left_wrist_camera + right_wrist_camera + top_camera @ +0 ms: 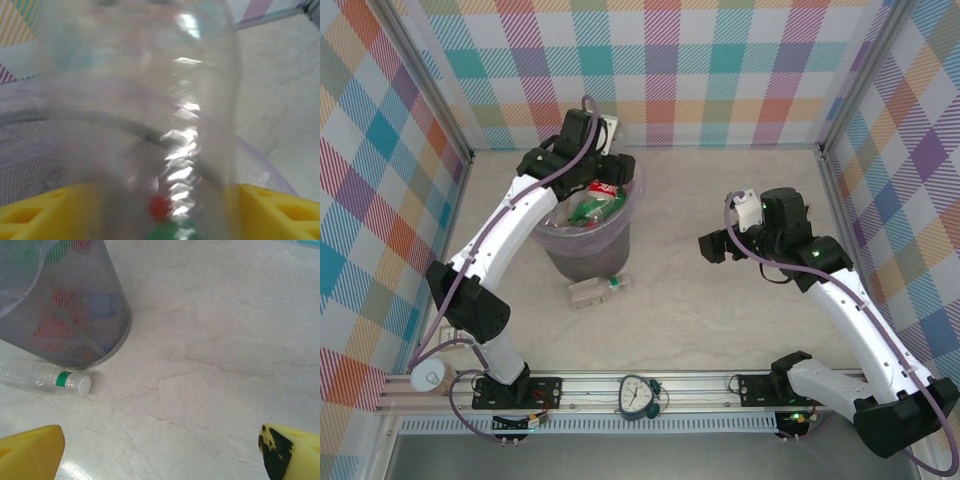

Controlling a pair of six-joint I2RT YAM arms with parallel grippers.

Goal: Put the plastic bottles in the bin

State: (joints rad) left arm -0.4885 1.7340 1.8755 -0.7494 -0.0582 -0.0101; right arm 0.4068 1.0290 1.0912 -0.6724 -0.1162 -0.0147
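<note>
The pale surface [720,330] is enclosed by plaid panels [720,70]. A clear bottle [150,125] is bracketed by the left tool [155,190]; whether it is gripped cannot be told. The right tool [160,432] is spread wide, empty.

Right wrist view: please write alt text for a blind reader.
A clear plastic bottle with a white cap lies on its side on the pale table, beside the foot of the grey mesh bin. The right gripper is open, its yellow fingertips at the lower corners.

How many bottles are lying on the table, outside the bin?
1. The bottle lies on its side at the near foot of the bin, white cap to the right. Others may be hidden behind it.
</note>
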